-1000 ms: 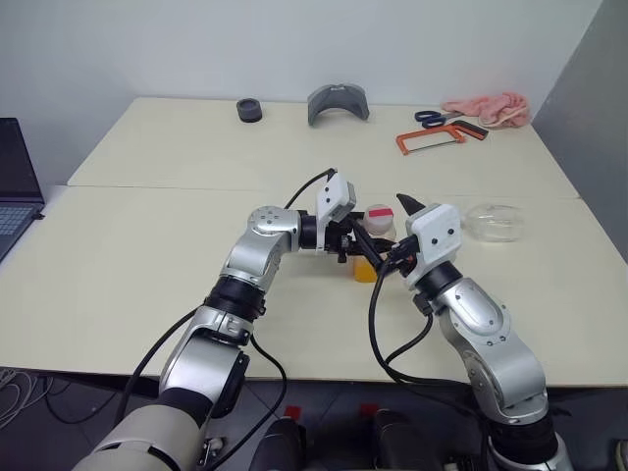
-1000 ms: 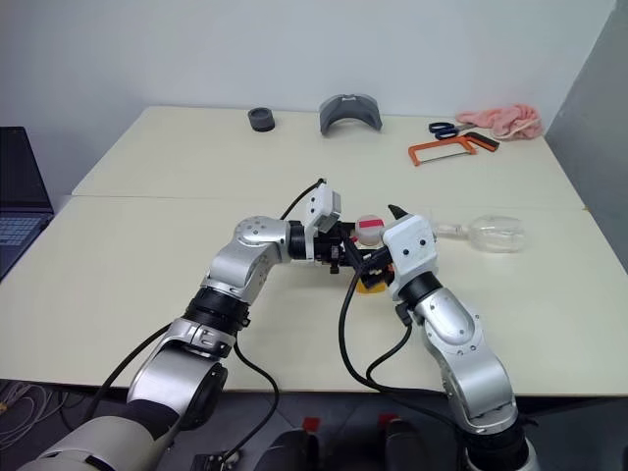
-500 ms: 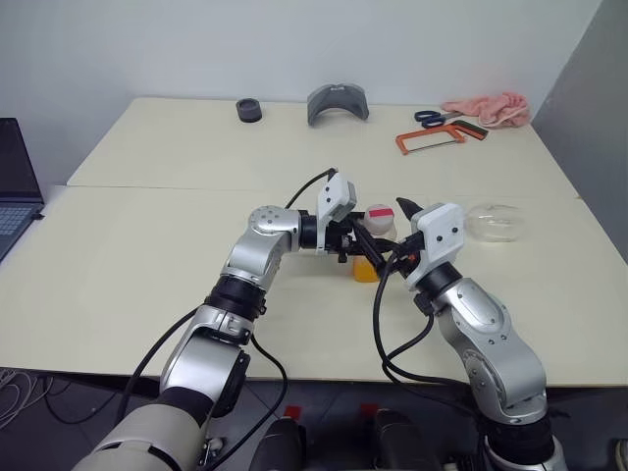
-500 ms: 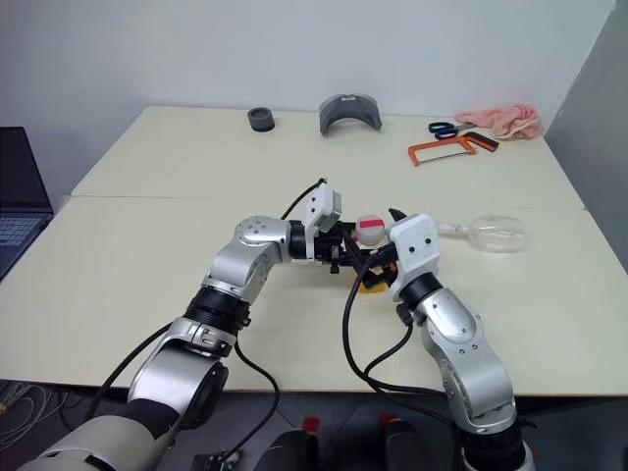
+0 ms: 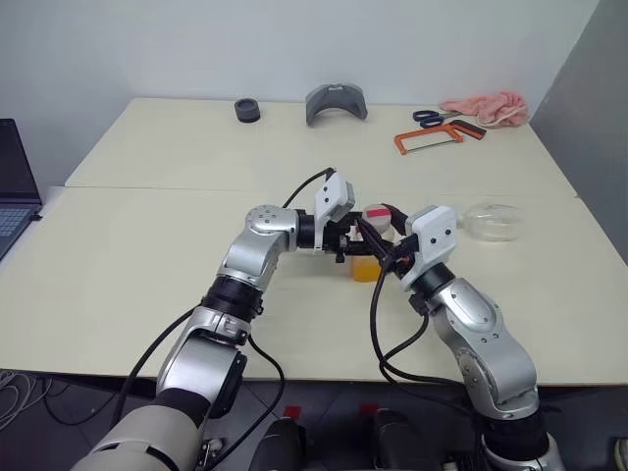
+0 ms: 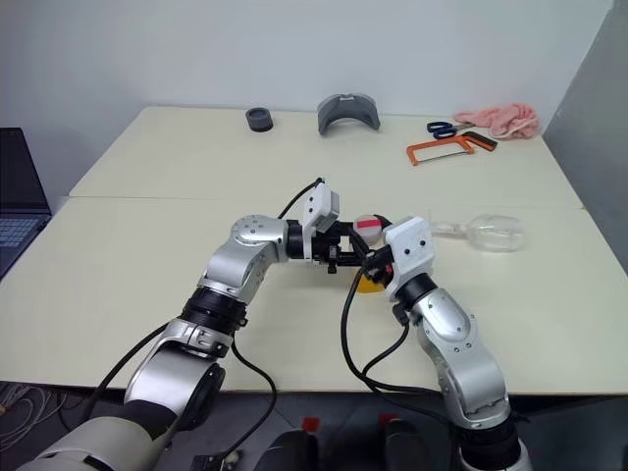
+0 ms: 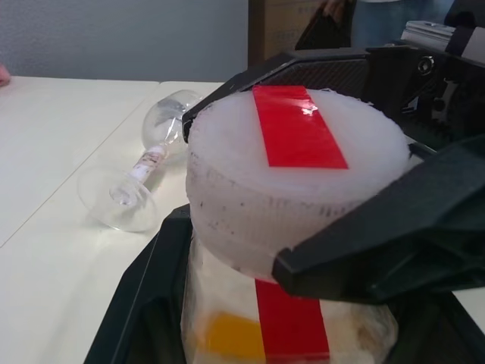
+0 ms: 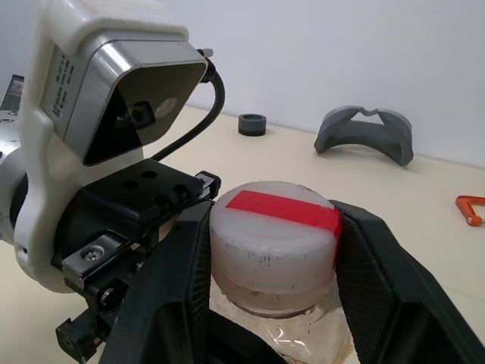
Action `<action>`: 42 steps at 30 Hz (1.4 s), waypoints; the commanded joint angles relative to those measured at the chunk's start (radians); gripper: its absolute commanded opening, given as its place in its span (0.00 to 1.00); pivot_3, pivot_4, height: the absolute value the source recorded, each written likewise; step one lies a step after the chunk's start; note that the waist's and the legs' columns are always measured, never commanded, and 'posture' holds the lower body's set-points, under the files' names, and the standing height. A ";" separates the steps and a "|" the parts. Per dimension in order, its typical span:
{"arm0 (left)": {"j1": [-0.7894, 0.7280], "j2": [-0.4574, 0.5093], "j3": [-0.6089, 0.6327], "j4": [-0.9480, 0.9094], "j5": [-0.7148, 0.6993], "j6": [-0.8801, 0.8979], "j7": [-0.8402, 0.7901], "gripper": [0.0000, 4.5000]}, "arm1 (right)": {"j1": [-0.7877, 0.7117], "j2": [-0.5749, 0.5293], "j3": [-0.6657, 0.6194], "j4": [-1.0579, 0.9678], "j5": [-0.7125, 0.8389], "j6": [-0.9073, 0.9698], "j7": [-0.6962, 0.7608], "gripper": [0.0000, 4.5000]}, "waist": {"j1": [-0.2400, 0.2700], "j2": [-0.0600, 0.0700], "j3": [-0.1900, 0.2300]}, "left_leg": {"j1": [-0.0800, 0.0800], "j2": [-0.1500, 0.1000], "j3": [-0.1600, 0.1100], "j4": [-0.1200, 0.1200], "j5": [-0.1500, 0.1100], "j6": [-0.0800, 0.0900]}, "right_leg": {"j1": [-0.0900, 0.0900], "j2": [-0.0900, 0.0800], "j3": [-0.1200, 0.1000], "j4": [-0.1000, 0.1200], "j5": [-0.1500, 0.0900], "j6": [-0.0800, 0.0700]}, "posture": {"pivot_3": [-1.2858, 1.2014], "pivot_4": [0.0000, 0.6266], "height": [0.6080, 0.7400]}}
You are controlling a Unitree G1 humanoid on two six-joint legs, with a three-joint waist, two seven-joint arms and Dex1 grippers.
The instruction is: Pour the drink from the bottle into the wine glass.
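Middle of the table: both arms meet over the bottle [image 5: 366, 257], which stands upright on the cream table [image 5: 147, 245].
Bottle: clear plastic with a red label strip; a white cap [image 8: 274, 239] carries a strip of red tape across its top.
Drink: orange-yellow liquid [image 5: 364, 270] shows low in the bottle, beneath the grippers.
Left gripper [image 5: 355, 242]: reaching in sideways from the robot's left, its black fingers narrowed around the bottle's body below the cap, holding it.
Right gripper [image 8: 274, 250]: coming from the robot's right, one black finger on each side of the cap, drawn in close against it; whether they press on it I cannot tell.
Wine glass [image 5: 494, 221]: lying on its side on the table, to the right of the bottle and apart from it; the left wrist view shows its round foot [image 7: 121, 199] nearer the bottle and the bowl farther off.
Far edge: a black ring-shaped object [image 5: 249, 110], a grey curved piece [image 5: 338, 101], blue-handled scissors [image 5: 426, 117], an orange hacksaw [image 5: 440, 138] and a pink cloth [image 5: 488, 106].
Left border: the corner of a laptop [image 5: 17, 186].
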 commanded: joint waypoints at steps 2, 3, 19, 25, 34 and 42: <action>0.002 0.025 -0.013 -0.034 -0.003 0.014 -0.045 0.49 | -0.056 -0.096 -0.011 0.031 0.087 -0.077 0.212 0.42 | 0.000 0.000 0.000 | 0.000 0.000 0.000 0.000 0.000 0.000 | 0.000 0.000 0.000 0.000 0.000 0.000 | 0.52 0.24 1.00; 0.001 0.027 -0.015 -0.035 -0.003 0.016 -0.054 0.49 | -0.070 -0.122 -0.014 0.045 0.108 -0.087 0.260 0.42 | -0.001 0.000 0.000 | 0.000 0.000 0.001 0.000 0.000 0.000 | 0.000 0.000 0.000 0.000 0.000 0.000 | 0.52 0.24 1.00; 0.007 0.080 -0.001 -0.092 -0.046 0.054 -0.123 0.49 | -0.286 -0.415 -0.190 0.242 0.469 0.151 0.704 0.77 | -0.005 0.000 0.000 | -0.001 0.002 0.004 0.000 0.000 0.001 | 0.000 -0.001 0.000 -0.001 0.000 0.000 | 0.52 0.24 1.00; 0.028 0.076 0.005 -0.119 -0.056 0.072 -0.103 0.49 | -0.166 -0.373 -0.240 0.043 0.427 0.118 0.522 0.77 | -0.004 0.000 0.000 | -0.001 0.002 0.000 0.000 0.000 0.000 | -0.001 -0.001 0.000 0.000 0.000 0.000 | 0.52 0.24 1.00; 0.026 0.074 -0.008 -0.112 -0.051 0.069 -0.123 0.49 | -0.116 -0.235 -0.090 -0.043 0.146 -0.017 0.256 0.77 | -0.005 0.000 0.000 | -0.001 0.001 0.000 -0.001 0.000 0.000 | -0.001 0.000 0.000 0.000 0.000 0.000 | 0.52 0.24 1.00; 0.005 0.068 -0.006 -0.077 -0.041 0.052 -0.129 0.49 | -0.106 -0.226 -0.050 -0.085 0.192 0.027 0.286 0.77 | -0.006 0.000 0.000 | -0.001 0.001 0.000 -0.001 0.000 0.000 | -0.001 -0.001 0.000 0.000 0.000 0.000 | 0.52 0.24 1.00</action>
